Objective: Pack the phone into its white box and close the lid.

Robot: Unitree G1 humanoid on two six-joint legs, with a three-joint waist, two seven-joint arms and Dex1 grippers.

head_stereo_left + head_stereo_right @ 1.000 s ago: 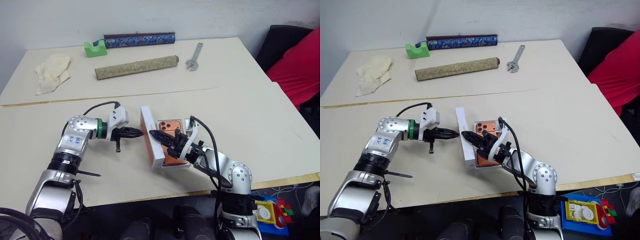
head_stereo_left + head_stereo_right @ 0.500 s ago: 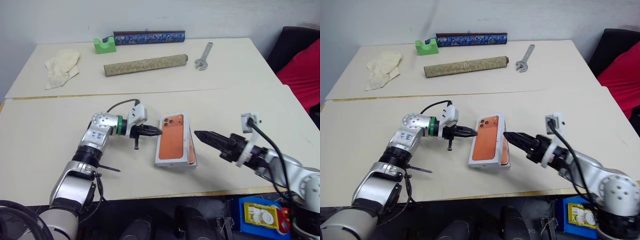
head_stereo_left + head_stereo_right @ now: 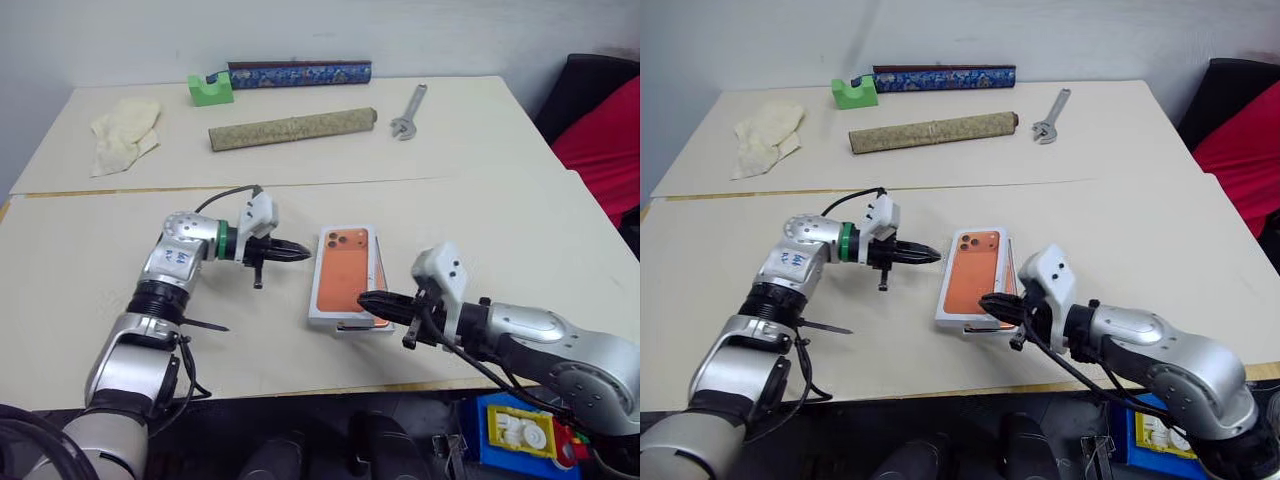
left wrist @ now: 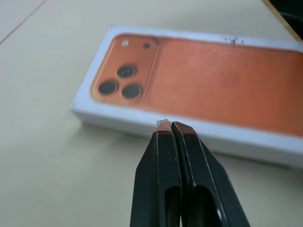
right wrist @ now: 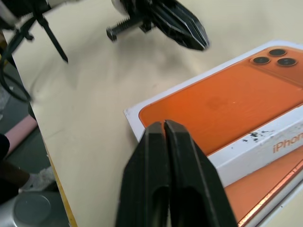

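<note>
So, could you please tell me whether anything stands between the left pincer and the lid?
Nothing visible does. The shut left pincer points at the long side wall of the lid, with just a strip of bare table between them. The lid lies flat, printed side up.

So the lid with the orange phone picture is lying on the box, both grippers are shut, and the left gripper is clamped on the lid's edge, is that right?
Not quite. The left gripper is shut, but on nothing: in the left wrist view its closed fingertips sit just short of the lid, apart from its white side. The rest holds: the lid lies printed face up on the box, and the right gripper is shut too.
</note>
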